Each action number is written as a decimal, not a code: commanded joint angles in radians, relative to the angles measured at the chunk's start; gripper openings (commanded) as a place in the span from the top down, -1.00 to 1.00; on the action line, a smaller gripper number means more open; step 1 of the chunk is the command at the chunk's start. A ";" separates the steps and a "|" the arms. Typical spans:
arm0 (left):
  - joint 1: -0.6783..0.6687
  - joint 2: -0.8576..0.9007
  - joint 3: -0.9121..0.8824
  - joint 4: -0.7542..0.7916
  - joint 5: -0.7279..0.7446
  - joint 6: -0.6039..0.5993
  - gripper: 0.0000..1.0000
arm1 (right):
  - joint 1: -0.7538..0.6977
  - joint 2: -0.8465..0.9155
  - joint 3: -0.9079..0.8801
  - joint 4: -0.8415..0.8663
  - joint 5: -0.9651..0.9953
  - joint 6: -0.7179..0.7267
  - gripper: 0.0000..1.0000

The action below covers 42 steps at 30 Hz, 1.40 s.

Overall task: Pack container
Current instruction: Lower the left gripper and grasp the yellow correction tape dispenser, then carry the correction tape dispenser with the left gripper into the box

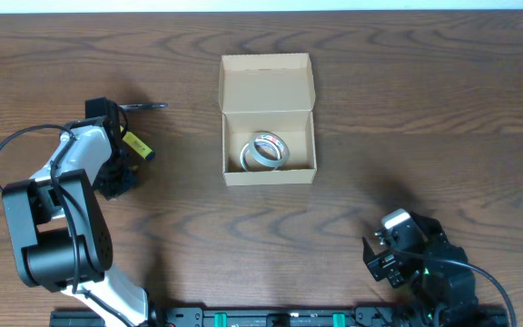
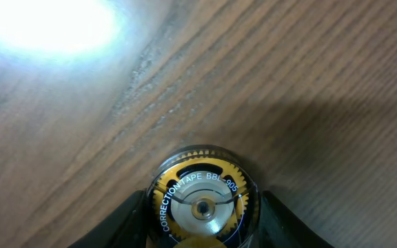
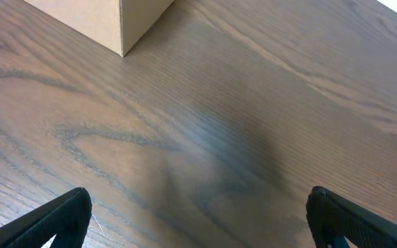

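Note:
The container [image 1: 267,84] is a tan cardboard box at the table's middle back, its lid flap open away from me; its corner [image 3: 95,17] also shows in the right wrist view. Inside it lies a roll of clear tape [image 1: 266,150]. At the left, my left gripper [image 1: 127,150] is shut on a yellow and black correction tape dispenser [image 2: 202,203], which rests on the wood. Its dark fingers [image 2: 133,215] press both sides of the round case. My right gripper [image 1: 381,252] stands open at the front right, with only bare table between its fingertips [image 3: 67,210].
A thin dark pen-like thing [image 1: 143,106] lies just behind the left gripper. The left arm's base [image 1: 57,236] fills the front left corner. A bright glare spot [image 2: 47,24] washes out part of the left wrist view.

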 commanded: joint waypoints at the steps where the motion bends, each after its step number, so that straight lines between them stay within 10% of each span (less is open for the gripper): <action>1: 0.006 0.009 -0.005 0.010 0.009 -0.059 0.31 | -0.009 -0.004 -0.002 0.002 0.006 0.002 -0.98; 42: -0.074 -0.089 0.233 -0.002 -0.080 0.186 0.27 | -0.009 -0.004 -0.002 0.001 0.006 0.002 -0.99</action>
